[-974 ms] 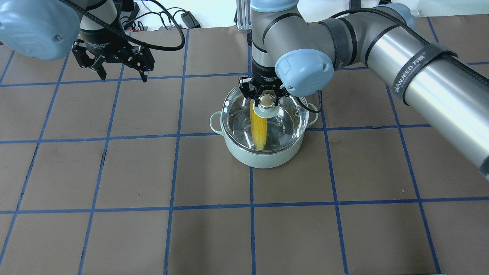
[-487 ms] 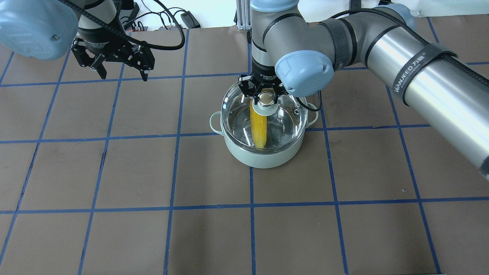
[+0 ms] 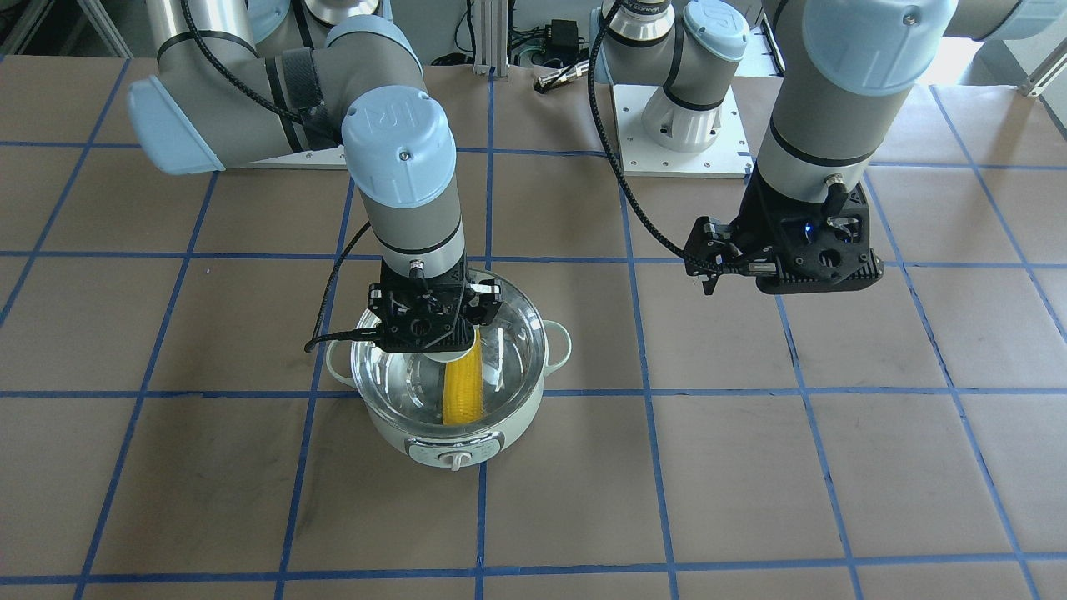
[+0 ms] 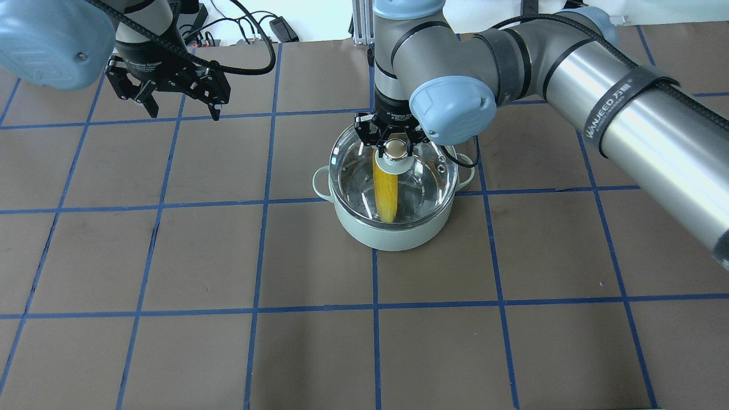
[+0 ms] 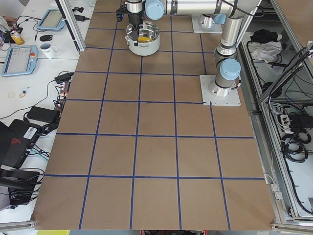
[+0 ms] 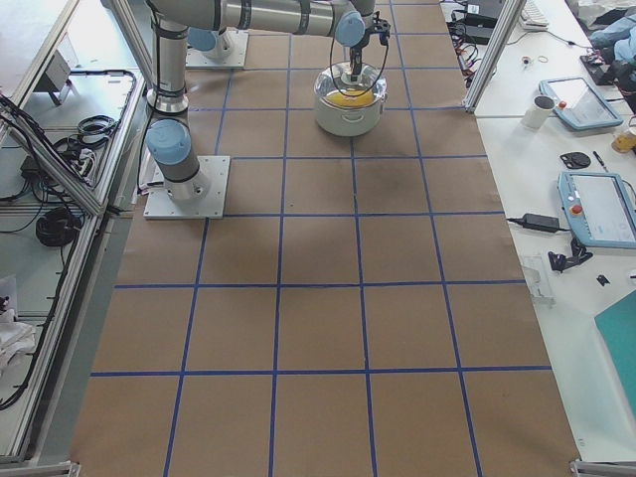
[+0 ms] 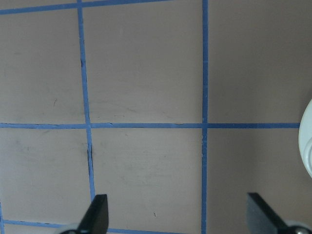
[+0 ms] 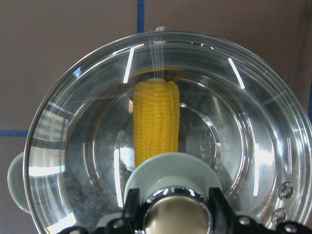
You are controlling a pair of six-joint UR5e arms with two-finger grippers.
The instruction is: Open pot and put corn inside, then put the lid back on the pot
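Observation:
The mint-green pot [image 4: 393, 236] stands mid-table, its control knob facing the front camera [image 3: 454, 458]. The yellow corn [image 4: 386, 193] lies inside it, seen through the glass in the right wrist view [image 8: 156, 122]. The glass lid [image 4: 430, 176] covers the pot's mouth, and I cannot tell whether it rests fully on the rim. My right gripper [image 4: 395, 141] is shut on the lid's beige-gold knob [image 8: 178, 217], coming straight down from above. My left gripper [image 4: 185, 114] is open and empty, hovering far to the left of the pot and above the table.
The brown table [image 4: 319, 353] carries a blue tape grid. The right arm's wrist [image 4: 450, 108] hangs over the pot's far side. Cables and a power brick [image 4: 283, 28] lie beyond the back edge. A pale edge of the pot [image 7: 307, 141] shows in the left wrist view.
The lid and my right gripper have stayed in place over the pot. My left gripper has not moved and stays open.

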